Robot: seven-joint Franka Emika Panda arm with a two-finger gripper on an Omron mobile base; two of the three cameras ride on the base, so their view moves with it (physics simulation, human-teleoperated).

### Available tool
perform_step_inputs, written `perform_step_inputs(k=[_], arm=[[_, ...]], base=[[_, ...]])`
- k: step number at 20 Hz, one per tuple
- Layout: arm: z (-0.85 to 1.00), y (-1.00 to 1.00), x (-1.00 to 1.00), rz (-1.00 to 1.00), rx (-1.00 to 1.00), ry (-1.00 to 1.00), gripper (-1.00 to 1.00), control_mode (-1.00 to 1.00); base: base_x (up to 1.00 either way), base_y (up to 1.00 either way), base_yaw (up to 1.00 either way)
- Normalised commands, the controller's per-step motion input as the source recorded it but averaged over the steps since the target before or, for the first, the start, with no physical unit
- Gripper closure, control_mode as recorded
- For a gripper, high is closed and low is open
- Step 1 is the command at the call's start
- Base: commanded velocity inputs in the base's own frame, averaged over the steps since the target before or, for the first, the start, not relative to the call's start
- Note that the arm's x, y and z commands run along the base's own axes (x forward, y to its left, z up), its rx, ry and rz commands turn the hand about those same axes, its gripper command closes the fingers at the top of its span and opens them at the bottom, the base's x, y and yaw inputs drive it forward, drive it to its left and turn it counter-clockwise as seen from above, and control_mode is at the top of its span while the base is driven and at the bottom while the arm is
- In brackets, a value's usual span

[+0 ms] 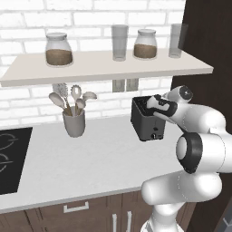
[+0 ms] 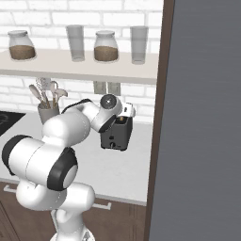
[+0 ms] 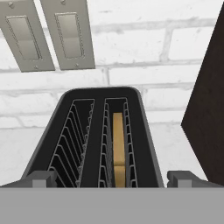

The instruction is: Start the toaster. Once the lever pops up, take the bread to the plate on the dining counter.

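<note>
Above the toaster (image 1: pixel 146 120): gripper (image 3: pixel 112 178) poised with its fingers spread wide, holding nothing.

Seen from the hand, one fingertip sits off each side of the toaster body, which suggests alignment over the appliance before reaching for its lever; the lever itself cannot be made out. The bread (image 3: pixel 118 146) stands on edge in the right-hand slot, sunk below the toaster top; the left-hand slot holds only wire guides. The toaster rests on a pale worktop (image 1: pixel 86 165), close to a white brick wall (image 1: pixel 27 104). Two wall plates (image 3: pixel 48 35) sit above the toaster, a dark panel (image 3: pixel 210 109) just to its right, a utensil cup (image 1: pixel 74 122) well to its left.
</note>
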Motion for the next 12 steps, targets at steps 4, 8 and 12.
perform_step_inputs(k=[4,8,12], arm=[[0.0,0.0,0.0,0.0,0.0,0.0,-1.0,-1.0],[0.0,0.0,0.0,0.0,0.0,0.0,-1.0,-1.0],[0.0,0.0,0.0,0.0,0.0,0.0,-1.0,-1.0]], base=[[0.0,0.0,0.0],[0.0,0.0,0.0],[0.0,0.0,0.0]])
